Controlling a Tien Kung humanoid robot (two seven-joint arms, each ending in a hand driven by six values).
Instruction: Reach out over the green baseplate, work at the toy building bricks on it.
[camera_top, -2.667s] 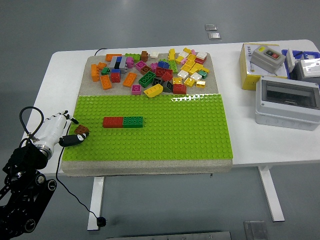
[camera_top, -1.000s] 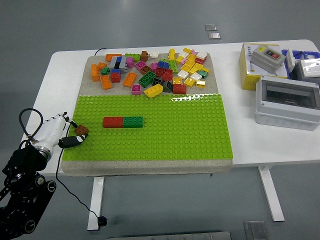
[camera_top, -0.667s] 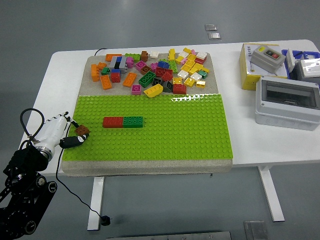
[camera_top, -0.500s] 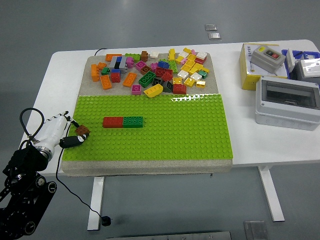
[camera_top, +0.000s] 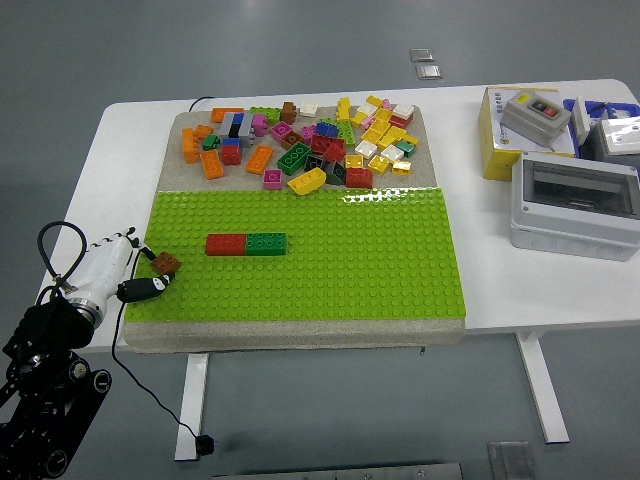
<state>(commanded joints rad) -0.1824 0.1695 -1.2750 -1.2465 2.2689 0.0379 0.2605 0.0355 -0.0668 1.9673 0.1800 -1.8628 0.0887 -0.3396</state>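
A white table (camera_top: 300, 100) on white legs fills the middle of the frame. Around it lies grey floor (camera_top: 90, 50). Two small metal plates (camera_top: 425, 63) sit in the floor at top centre.

No text, label, brand, number or sign can be read anywhere in the head view. The yellow cardboard box (camera_top: 497, 135) at the far right of the white table (camera_top: 560, 290) and the blue-and-white packet (camera_top: 598, 108) behind it may carry print, but at this size it shows only as blurred colour. The grey plastic switch box with a green and a red round button (camera_top: 534, 113) and the light grey plastic enclosure with a clear lid (camera_top: 574, 203) bear no markings that can be made out.
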